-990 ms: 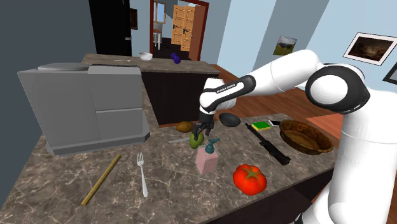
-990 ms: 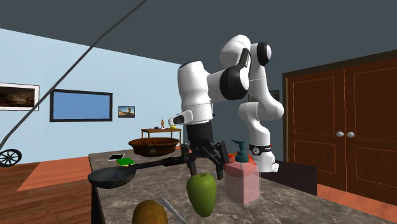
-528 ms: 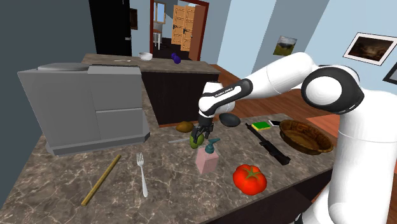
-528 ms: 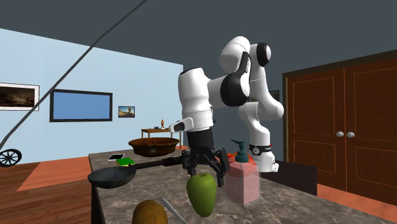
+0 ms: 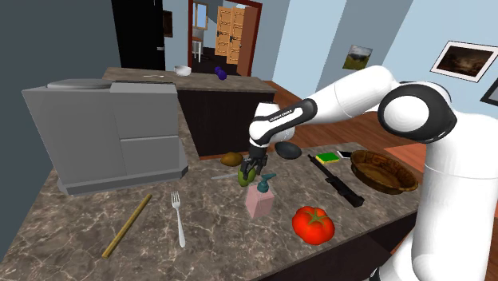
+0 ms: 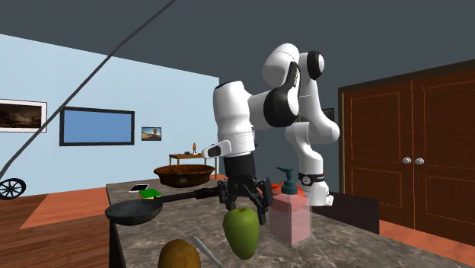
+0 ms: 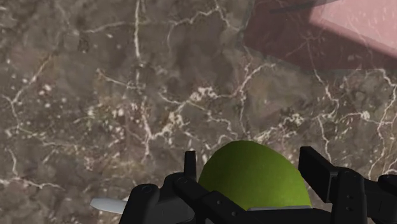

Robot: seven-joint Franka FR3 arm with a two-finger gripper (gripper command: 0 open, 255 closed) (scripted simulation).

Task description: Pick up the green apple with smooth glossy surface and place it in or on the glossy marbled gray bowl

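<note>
Gripper (image 6: 243, 202): hanging low over the fruit at the centre of the second exterior view. Its black fingers are standing released on either side of the fruit, and no squeeze is showing.
Green apple (image 5: 246, 177): resting on the marbled bench (image 5: 80, 231), just left of centre in the shoulder view. In the wrist view its glossy top (image 7: 254, 175) is sitting between the fingers.
Neighbour: a pink soap dispenser (image 5: 259, 199) is standing just beside the apple, toward the lower edge of the shoulder view.
Gray bowl (image 5: 289, 150): lying apart from the apple, up and to the right of it in the shoulder view.
Done so far: the approach is looking complete, with the gripper lined up over the apple.
Left to do: by this judgement, the grasp, the lift, the carry to the bowl and the release are all waiting.
</note>
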